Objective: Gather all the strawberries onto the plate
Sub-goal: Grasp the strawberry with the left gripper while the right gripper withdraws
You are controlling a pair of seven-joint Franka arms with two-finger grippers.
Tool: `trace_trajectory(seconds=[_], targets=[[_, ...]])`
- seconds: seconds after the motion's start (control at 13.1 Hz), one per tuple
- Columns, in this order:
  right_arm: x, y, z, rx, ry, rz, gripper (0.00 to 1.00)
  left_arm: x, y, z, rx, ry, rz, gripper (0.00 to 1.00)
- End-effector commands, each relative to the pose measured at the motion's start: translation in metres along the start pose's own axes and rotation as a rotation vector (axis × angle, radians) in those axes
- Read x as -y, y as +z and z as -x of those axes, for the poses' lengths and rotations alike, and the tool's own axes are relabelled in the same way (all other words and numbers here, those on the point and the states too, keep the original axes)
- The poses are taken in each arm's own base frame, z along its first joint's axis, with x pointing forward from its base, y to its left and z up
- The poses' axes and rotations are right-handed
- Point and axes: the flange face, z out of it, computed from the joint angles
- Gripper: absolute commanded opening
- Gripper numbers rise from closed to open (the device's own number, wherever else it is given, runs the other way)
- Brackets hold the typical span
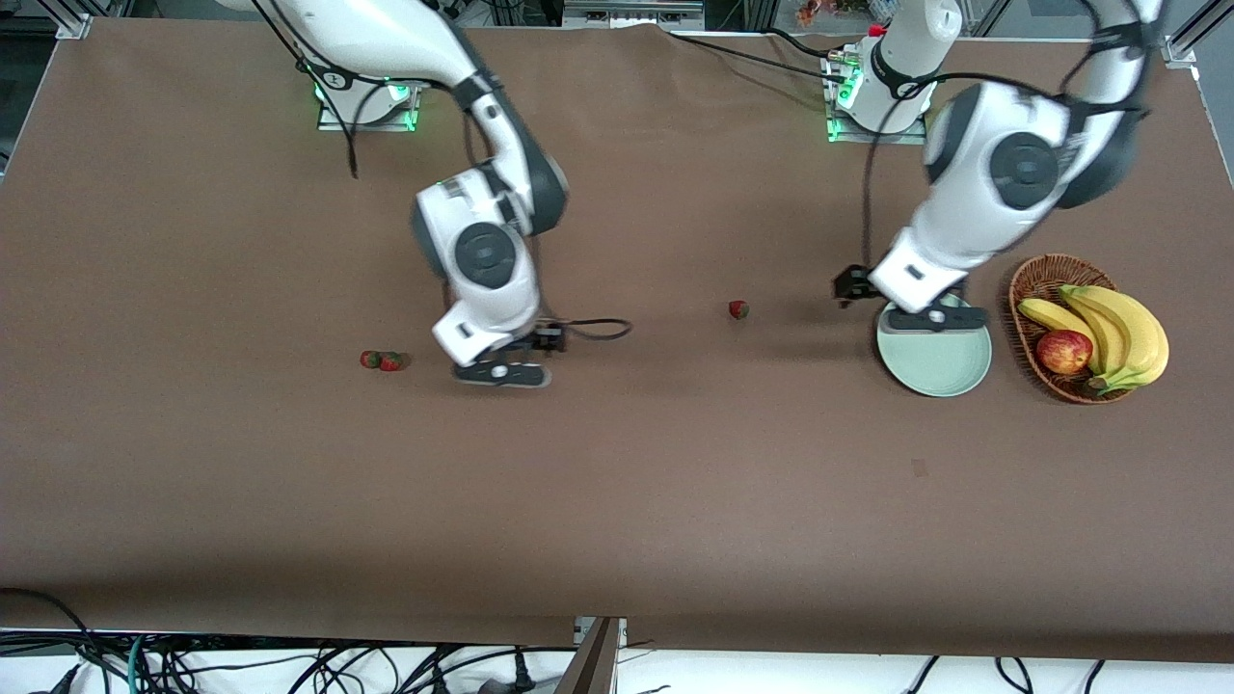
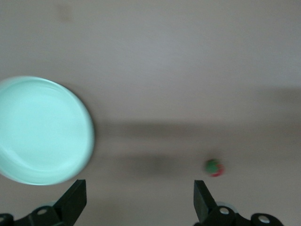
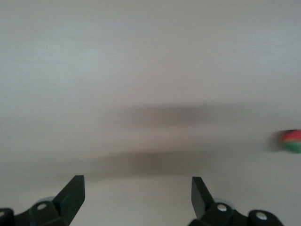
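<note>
two strawberries (image 1: 382, 360) are lying side by side and touching on the brown table (image 1: 617, 482), toward the right arm's end. the right gripper (image 1: 502, 372) is hovering low over bare tabletop just beside them; its fingers (image 3: 70, 193) are standing wide apart with nothing between them, and one berry is showing at the edge of the right wrist view. a third strawberry (image 1: 738, 309) is sitting alone near the table's middle, between the two arms, well apart from the pair. the left gripper (image 1: 933, 318) is hanging over the rim of the mint-green plate (image 1: 940, 371) that lies farther from the front camera, its fingers (image 2: 73, 200) also spread wide and holding nothing. the plate is sitting empty, just beside a wicker basket (image 1: 1024, 289) holding bananas (image 1: 1118, 333) and a red apple (image 1: 1063, 352), at the left arm's end of the table.
</note>
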Motion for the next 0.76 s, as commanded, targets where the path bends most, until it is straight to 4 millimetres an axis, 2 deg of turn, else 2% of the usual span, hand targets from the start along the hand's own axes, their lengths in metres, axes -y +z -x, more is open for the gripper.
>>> trace_trajectory(seconds=[0.0,0.15,0.31,0.46,0.61,0.69], targets=[[-0.074,0.008,0.003,0.054,-0.094,-0.011,1.00,-0.048,0.047,0.007,-0.014,-0.109,0.023,1.00],[-0.109,0.019,-0.010,0.074,-0.106,-0.008,0.99,-0.073,0.085,0.013,-0.045,-0.159,-0.008,1.00],[-0.139,0.037,-0.014,0.103,-0.119,-0.006,0.93,-0.086,0.123,0.018,-0.092,-0.211,-0.037,1.00],[-0.165,0.052,-0.019,0.131,-0.088,-0.025,0.87,-0.096,0.152,0.030,-0.112,-0.247,-0.073,1.00],[-0.167,0.067,-0.018,0.169,-0.062,-0.106,0.76,-0.104,0.168,0.041,-0.121,-0.291,-0.089,1.00],[-0.173,0.078,-0.016,0.186,-0.056,-0.122,0.75,-0.108,0.169,0.048,-0.118,-0.300,-0.084,1.00]])
